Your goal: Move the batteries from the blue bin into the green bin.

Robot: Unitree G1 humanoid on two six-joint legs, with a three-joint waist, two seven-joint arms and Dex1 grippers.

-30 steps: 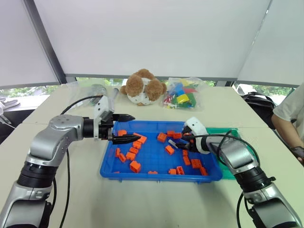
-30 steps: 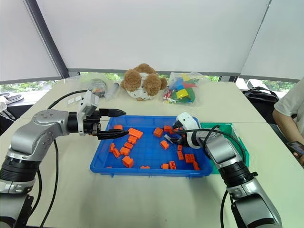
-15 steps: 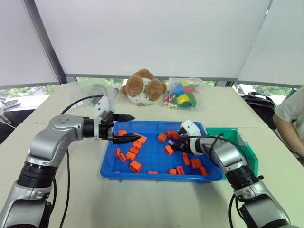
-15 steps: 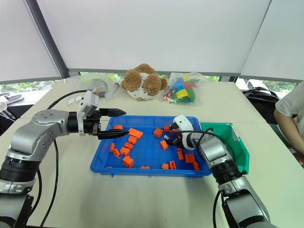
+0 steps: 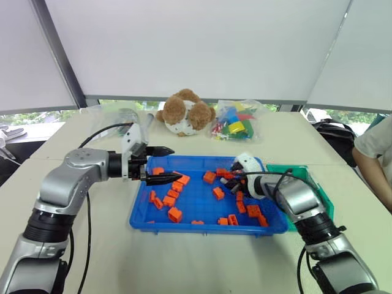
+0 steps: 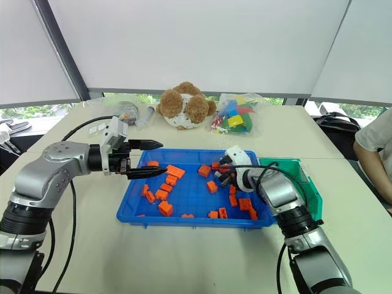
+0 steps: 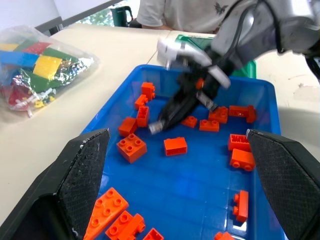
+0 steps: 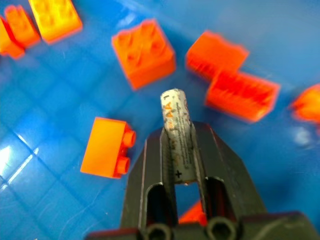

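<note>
The right gripper (image 8: 182, 150) is clamping one battery (image 8: 177, 140) lengthwise above the blue bin (image 5: 202, 205), near its right edge. Its far end is overhanging; a knock against the green bin (image 5: 306, 177) wall risks dislodging it. The left gripper (image 5: 160, 164) is hanging open over the bin's far left corner.

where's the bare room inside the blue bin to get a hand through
The blue bin is barest in its middle, between the left cluster of orange bricks and the right gripper, which is shut on a battery. The right side near the green bin is crowded with bricks.
</note>
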